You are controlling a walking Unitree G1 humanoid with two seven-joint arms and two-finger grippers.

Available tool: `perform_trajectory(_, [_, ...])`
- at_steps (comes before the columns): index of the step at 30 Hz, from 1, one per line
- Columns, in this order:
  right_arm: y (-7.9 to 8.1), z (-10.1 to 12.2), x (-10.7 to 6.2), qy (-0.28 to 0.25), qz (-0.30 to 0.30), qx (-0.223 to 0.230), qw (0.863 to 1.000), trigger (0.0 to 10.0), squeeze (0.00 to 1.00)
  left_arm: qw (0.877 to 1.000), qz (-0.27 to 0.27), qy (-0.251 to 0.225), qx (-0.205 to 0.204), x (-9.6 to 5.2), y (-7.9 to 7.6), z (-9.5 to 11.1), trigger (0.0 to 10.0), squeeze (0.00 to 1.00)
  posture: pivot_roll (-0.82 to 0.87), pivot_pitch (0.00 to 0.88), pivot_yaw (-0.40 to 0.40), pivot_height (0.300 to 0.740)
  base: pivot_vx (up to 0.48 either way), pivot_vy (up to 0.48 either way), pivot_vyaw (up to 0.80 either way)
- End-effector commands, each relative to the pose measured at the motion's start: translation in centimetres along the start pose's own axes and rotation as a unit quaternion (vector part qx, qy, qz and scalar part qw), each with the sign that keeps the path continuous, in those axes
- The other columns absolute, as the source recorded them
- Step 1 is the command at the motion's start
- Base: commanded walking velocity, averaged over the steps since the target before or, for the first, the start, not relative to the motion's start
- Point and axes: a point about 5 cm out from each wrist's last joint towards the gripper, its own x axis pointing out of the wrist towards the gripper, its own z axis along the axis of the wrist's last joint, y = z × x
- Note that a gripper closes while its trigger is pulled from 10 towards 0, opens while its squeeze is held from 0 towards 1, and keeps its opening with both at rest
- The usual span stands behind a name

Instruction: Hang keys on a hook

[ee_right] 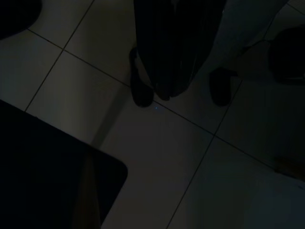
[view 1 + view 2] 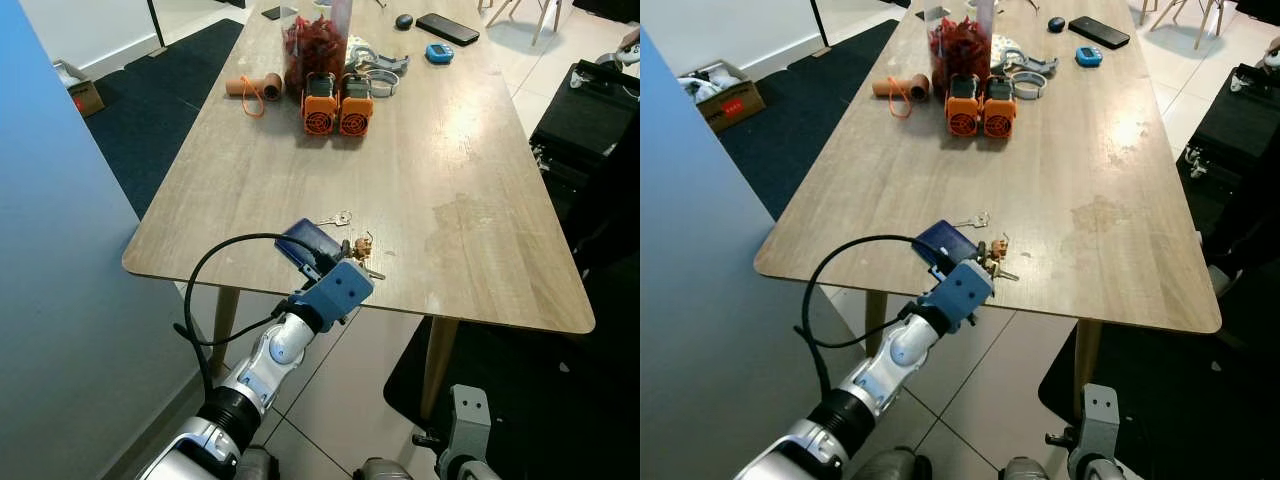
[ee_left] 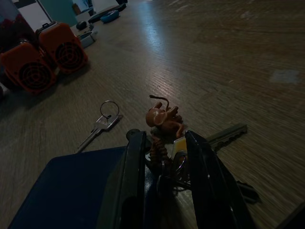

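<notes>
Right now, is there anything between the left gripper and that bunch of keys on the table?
Nothing visible blocks it. The left gripper already has its fingers on either side of the key bunch at the wooden table's near edge. A dark blue wallet lies beside, a single key apart.

- Left arm stretched forward and up, its gripper (image 3: 164, 164) low at the near bench (image 2: 480, 180) edge, fingers (image 3: 136, 171) parted, straddling the keys (image 3: 167, 157).
- Right arm hangs idle, gripper (image 1: 164, 71) pointing downward.
</notes>
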Motion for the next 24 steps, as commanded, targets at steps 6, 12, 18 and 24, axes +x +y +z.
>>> perform_trajectory(6, [-0.18, -0.10, -0.08, 0.002, -0.001, -0.007, 1.000, 10.0, 0.00, 1.000, -0.015, 0.009, 0.009, -0.55, -0.17, -0.83, 10.0, 0.00, 0.04, 0.150, -0.002, 0.740, 0.000, 0.000, 0.00])
perform_trajectory(12, [-0.17, -0.06, -0.06, 0.002, -0.001, -0.006, 1.000, 10.0, 0.00, 0.999, -0.022, 0.020, 0.020, -0.46, -0.14, -1.14, 10.0, 0.00, 0.04, 0.147, -0.001, 0.740, 0.000, 0.000, 0.00])
perform_trajectory(18, [-0.17, -0.07, -0.06, 0.003, -0.001, -0.006, 1.000, 10.0, 0.00, 0.999, -0.032, 0.028, 0.027, -0.50, -0.17, -1.41, 7.5, 0.00, 0.04, 0.145, -0.001, 0.740, 0.000, 0.000, 0.00])
perform_trajectory(24, [-0.17, -0.03, -0.04, 0.003, -0.001, -0.006, 1.000, 10.0, 0.00, 0.998, -0.039, 0.036, 0.041, -0.48, -0.13, -1.73, 2.8, 0.00, 0.04, 0.139, -0.003, 0.740, 0.000, 0.000, 0.00])
